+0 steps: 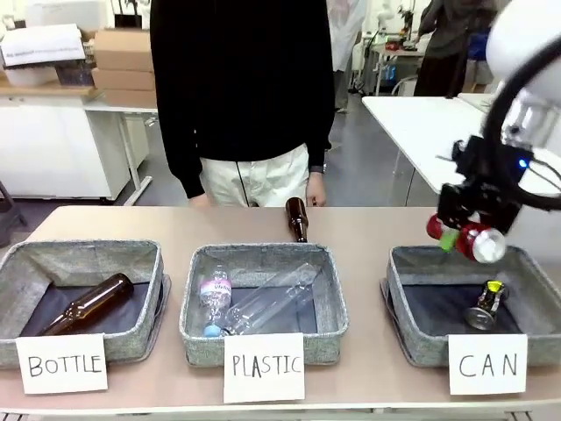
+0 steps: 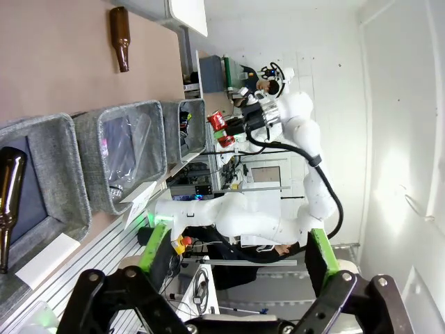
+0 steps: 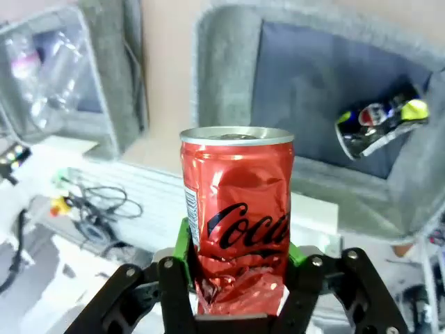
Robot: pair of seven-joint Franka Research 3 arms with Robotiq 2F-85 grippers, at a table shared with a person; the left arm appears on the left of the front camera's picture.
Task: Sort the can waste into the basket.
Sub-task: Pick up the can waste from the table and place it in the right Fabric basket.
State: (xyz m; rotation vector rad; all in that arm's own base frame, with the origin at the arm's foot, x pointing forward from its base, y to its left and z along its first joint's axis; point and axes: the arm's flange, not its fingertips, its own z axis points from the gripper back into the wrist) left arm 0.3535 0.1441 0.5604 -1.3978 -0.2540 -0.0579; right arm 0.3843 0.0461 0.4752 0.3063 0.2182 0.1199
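nearest, bottom right of the front view, the can basket point(image 1: 405, 289) already holds the dark can point(image 1: 484, 305). above its rim the right gripper point(image 1: 465, 239) is clamped on the red can point(image 1: 476, 241), not yet dropped. the right wrist view shows its crumpled side point(image 3: 240, 223); the left gripper point(image 2: 236, 271), in its wrist view, gapes empty.

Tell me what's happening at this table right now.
The right pincer holds a dented red can above the CAN basket, where a dark can already lies. The left pincer is open and holds nothing. A person stands at the far side, and a brown bottle lies unsorted on the table.
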